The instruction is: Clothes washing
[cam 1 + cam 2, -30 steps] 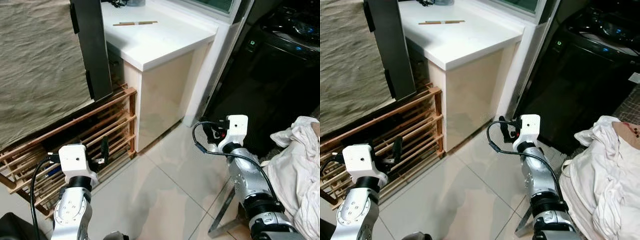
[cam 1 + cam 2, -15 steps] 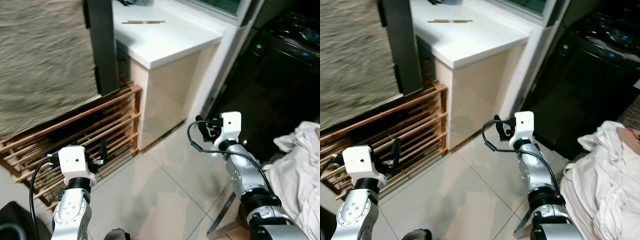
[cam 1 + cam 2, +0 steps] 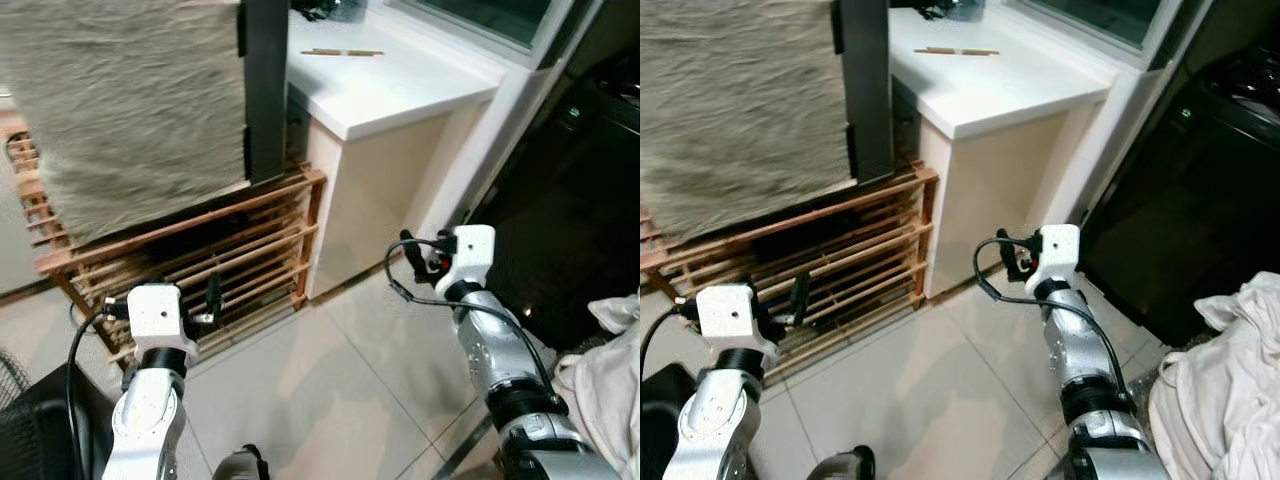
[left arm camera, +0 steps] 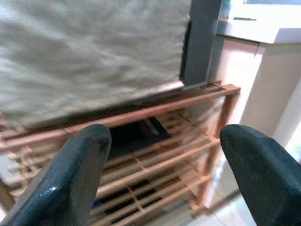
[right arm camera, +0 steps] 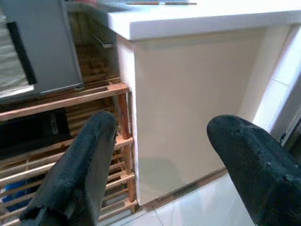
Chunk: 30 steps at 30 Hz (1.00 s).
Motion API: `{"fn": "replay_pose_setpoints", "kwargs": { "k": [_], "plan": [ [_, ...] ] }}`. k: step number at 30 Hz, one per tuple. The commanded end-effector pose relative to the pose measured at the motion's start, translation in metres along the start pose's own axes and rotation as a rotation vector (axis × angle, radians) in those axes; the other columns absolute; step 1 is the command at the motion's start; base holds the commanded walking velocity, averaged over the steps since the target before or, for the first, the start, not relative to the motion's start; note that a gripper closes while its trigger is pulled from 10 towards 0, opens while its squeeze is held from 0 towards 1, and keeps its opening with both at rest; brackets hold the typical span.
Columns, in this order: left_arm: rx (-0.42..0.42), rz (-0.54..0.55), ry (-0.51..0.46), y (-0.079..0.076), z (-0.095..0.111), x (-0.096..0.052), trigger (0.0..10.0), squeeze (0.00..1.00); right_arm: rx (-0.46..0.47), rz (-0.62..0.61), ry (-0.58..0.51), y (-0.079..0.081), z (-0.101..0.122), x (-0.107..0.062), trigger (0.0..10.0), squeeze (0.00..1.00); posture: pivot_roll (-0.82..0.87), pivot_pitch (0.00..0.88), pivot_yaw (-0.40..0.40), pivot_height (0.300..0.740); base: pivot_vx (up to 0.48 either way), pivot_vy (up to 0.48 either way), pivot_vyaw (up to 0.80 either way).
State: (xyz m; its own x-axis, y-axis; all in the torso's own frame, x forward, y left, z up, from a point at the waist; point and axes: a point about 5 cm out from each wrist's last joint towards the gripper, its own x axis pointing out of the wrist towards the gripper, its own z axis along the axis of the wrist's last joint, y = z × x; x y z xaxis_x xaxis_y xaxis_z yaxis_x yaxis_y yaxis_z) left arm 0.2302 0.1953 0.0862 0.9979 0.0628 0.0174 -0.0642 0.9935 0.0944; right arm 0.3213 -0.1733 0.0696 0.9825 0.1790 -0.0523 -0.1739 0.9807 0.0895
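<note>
Both pincers raised and empty before a wooden rack, the laundry heaped off to the robot's right.

The white clothes (image 3: 1225, 375) lie in a crumpled, creased pile low at the right edge of the head views, beside the dark washing machine (image 3: 1210, 190), well apart from both arms. The left pincer (image 4: 162, 155) is held with its two black fingers spread wide and nothing between them, facing the slatted wooden rack (image 3: 215, 265), over which a beige cloth (image 3: 130, 95) hangs next to a dark grey panel (image 3: 265, 85). The right pincer (image 5: 164, 155) is likewise spread wide and holds nothing, aimed at the cream side of the white desk (image 3: 400, 75); a thin stick-like object (image 3: 343, 52) lies on the desk top. The floor (image 3: 940, 400) is pale glossy tile.
</note>
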Motion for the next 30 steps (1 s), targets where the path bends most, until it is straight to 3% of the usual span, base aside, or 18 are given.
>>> {"fn": "replay_pose_setpoints", "kwargs": {
  "k": [1, 4, 8, 11, 14, 30],
  "plan": [
    [0.024, -0.030, -0.039, -0.004, 0.006, 0.000, 10.0, 0.00, -0.014, -0.025, -0.039, -0.010, 0.004, -0.006, 10.0, 0.31, -0.01, 0.000, -0.093, 0.740, 0.000, 0.000, 0.62],
    [0.025, -0.038, -0.052, -0.004, 0.009, 0.000, 10.0, 0.00, -0.018, -0.038, -0.044, -0.015, 0.001, -0.012, 10.0, 0.30, -0.01, 0.000, -0.093, 0.740, 0.000, 0.000, 0.61],
    [0.045, -0.072, -0.059, -0.007, 0.011, 0.002, 10.0, 0.00, -0.023, -0.098, -0.041, -0.025, -0.003, -0.018, 10.0, 0.21, -0.01, 0.000, -0.092, 0.740, 0.000, 0.000, 0.28],
    [0.048, -0.067, -0.050, -0.003, 0.010, 0.005, 10.0, 0.00, -0.030, -0.088, -0.024, -0.023, -0.004, -0.016, 10.0, 0.17, -0.01, 0.000, -0.088, 0.740, 0.000, 0.000, 0.00],
    [0.003, -0.039, 0.001, 0.001, 0.002, 0.006, 10.0, 0.00, -0.036, -0.056, 0.010, -0.017, -0.006, -0.011, 10.0, 0.00, -0.01, 0.000, -0.088, 0.740, 0.000, 0.000, 0.00],
    [-0.035, -0.019, 0.033, -0.006, -0.007, 0.005, 10.0, 0.00, -0.028, -0.091, -0.017, -0.022, 0.004, -0.008, 10.0, 0.00, -0.06, 0.002, -0.087, 0.740, 0.000, 0.000, 0.00]
  ]
}}
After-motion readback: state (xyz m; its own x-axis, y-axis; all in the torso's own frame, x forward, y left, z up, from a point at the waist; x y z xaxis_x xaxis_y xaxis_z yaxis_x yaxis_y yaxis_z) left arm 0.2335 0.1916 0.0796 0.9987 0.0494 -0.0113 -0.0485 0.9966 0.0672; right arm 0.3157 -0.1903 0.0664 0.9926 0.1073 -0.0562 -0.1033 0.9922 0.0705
